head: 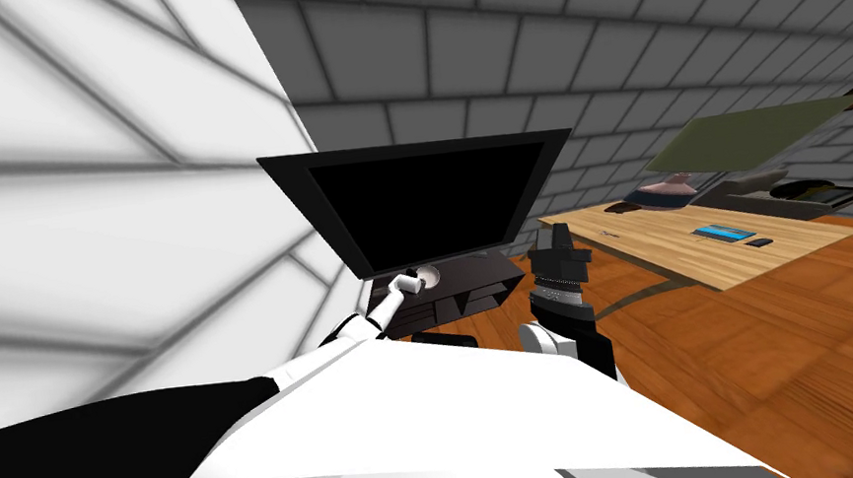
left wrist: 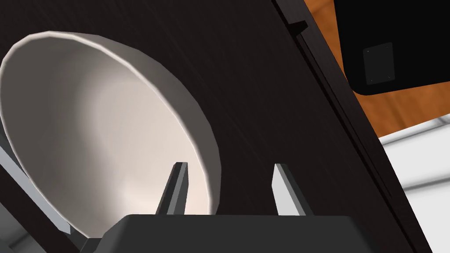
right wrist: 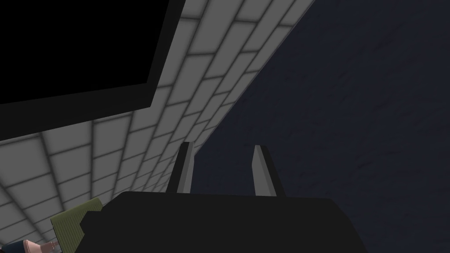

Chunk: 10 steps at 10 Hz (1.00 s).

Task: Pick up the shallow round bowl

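White and round, with no long axis, the shallow bowl (left wrist: 110, 131) sits mouth-up on the dark stand (left wrist: 263, 88), just under the black television (head: 430, 201). Left jaws are spread astride its near rim, one finger (left wrist: 178, 189) inside the bowl, the other over the stand. Right jaws, also parted and empty, hang raised beside the television. A wooden bench (head: 704, 251) stands well apart to the right.

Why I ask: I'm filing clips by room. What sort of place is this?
Probably a living room in a house: a large black television stands on a low dark stand that also bears a white bowl, with a light wooden table on a wooden floor beside it.
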Available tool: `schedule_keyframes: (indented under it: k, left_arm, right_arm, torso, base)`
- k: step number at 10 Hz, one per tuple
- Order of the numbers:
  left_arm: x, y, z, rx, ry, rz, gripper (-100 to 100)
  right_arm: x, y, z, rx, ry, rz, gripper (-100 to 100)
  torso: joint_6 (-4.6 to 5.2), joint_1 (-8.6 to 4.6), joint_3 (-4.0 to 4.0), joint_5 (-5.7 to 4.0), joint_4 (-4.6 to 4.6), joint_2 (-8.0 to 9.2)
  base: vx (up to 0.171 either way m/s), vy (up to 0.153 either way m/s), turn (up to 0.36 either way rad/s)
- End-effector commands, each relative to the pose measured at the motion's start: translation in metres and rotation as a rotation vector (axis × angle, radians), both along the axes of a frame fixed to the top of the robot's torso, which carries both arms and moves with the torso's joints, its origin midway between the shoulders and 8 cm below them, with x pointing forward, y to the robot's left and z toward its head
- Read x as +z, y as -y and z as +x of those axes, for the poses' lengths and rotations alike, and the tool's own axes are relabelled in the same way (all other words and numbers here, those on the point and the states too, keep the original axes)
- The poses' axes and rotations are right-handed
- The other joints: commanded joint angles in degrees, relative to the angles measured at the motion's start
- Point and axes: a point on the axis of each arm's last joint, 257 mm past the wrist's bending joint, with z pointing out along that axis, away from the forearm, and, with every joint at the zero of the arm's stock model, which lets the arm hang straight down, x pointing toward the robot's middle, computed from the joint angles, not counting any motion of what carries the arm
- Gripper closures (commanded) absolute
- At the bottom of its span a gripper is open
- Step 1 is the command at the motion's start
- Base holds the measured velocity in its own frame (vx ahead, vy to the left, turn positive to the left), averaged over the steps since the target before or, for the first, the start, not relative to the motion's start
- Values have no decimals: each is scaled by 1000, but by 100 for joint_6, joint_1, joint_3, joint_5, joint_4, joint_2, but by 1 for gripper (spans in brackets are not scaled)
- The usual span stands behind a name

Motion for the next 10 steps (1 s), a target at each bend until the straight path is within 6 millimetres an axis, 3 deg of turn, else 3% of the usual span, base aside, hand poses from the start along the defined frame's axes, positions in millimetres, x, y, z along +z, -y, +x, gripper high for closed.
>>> schedule_keyframes:
  k: [1,4,5,6,8,9,10]
  left_arm:
    - [0,0,0,0,0,0,100]
    - [3,1,4,0,9,-4,100]
    - [3,1,4,1,9,-4,0]
    - [9,1,5,-7,0,0,100]
    - [20,3,11,-15,-2,0,100]
    - [16,2,9,-11,0,-1,100]
    - [17,2,9,-12,-1,0,0]
  right_arm:
    - [0,0,0,0,0,0,0]
    - [0,0,0,0,0,0,0]
    - [0,0,0,0,0,0,0]
    - [0,0,0,0,0,0,0]
    - [0,0,0,0,0,0,0]
    - [0,0,0,0,0,0,0]
    - [0,0,0,0,0,0,0]
  torso:
    - [0,0,0,0,0,0]
    - [-4,5,-6,2,-16,4]
    - [-3,5,-5,1,-15,4]
    - [-3,5,-5,1,-15,5]
    - [-2,2,-2,-1,-11,8]
    - [-2,2,0,-2,-9,8]
    - [-2,3,-1,-1,-11,10]
  base:
    - [0,0,0]
    - [0,0,0]
    - [0,0,0]
    - [4,2,-22]
    - [0,-1,8]
    - [0,0,0]
    - [0,0,0]
